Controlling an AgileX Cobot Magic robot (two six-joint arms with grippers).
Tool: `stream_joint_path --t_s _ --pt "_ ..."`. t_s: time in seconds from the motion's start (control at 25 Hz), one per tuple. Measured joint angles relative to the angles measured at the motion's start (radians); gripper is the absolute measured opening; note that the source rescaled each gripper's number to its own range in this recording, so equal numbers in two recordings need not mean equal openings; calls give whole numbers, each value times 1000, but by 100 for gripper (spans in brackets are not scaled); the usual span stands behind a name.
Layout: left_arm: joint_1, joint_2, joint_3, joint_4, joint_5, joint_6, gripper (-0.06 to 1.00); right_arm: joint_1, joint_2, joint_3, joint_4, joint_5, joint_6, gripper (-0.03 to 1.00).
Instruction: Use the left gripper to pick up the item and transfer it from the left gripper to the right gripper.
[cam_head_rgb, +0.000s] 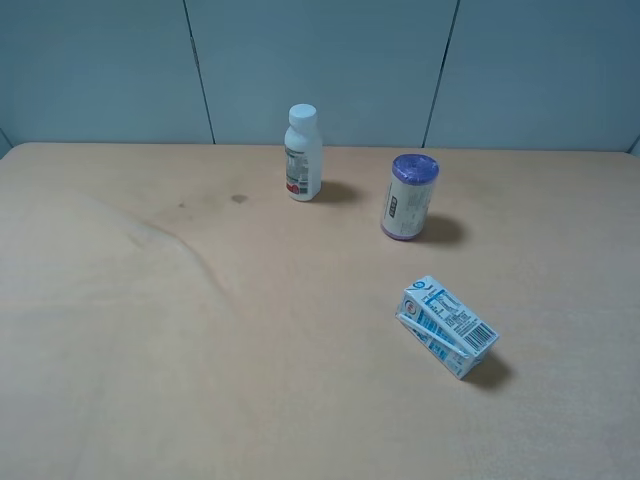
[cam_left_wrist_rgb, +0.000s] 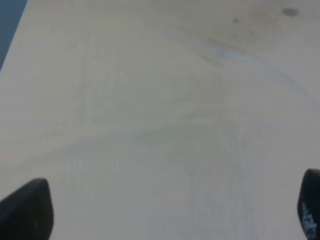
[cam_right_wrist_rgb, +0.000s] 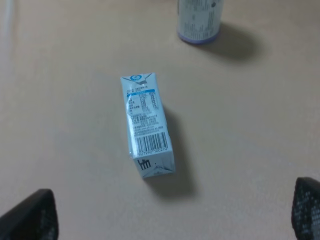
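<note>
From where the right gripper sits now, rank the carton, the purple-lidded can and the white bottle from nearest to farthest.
1. Carton: lying on its side, just ahead of the right gripper.
2. Purple-lidded can: upright, beyond the carton.
3. White bottle: farthest back, left of the can in the high view.

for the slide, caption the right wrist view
Open right gripper above the drink carton lying flat on the table, purple-based can beyond it.

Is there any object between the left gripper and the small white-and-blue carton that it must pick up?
Nothing visible. The left gripper is open over bare tan table. The white-and-blue carton lies on its side, apart from the purple-lidded can and the white bottle behind it.
</note>
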Motion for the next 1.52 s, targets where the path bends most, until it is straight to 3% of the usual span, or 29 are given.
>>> stream_joint_path --t_s 0.2,0.6,0.76,1.08,1.28,1.52 --pt "0 0 0 0 0 0 97 -146 -6 0 0 0 0 100" --pt "0 0 0 2 0 0 97 -545 -179 0 0 0 0 100" --pt "0 0 0 2 0 0 97 -652 -179 0 7 0 0 100" --pt "0 0 0 2 0 0 97 -685 -179 0 8 0 -3 100" --pt "0 0 0 2 0 0 97 -685 -179 0 -21 0 -88 100" --pt "0 0 0 2 0 0 97 -685 -179 0 9 0 -94 100"
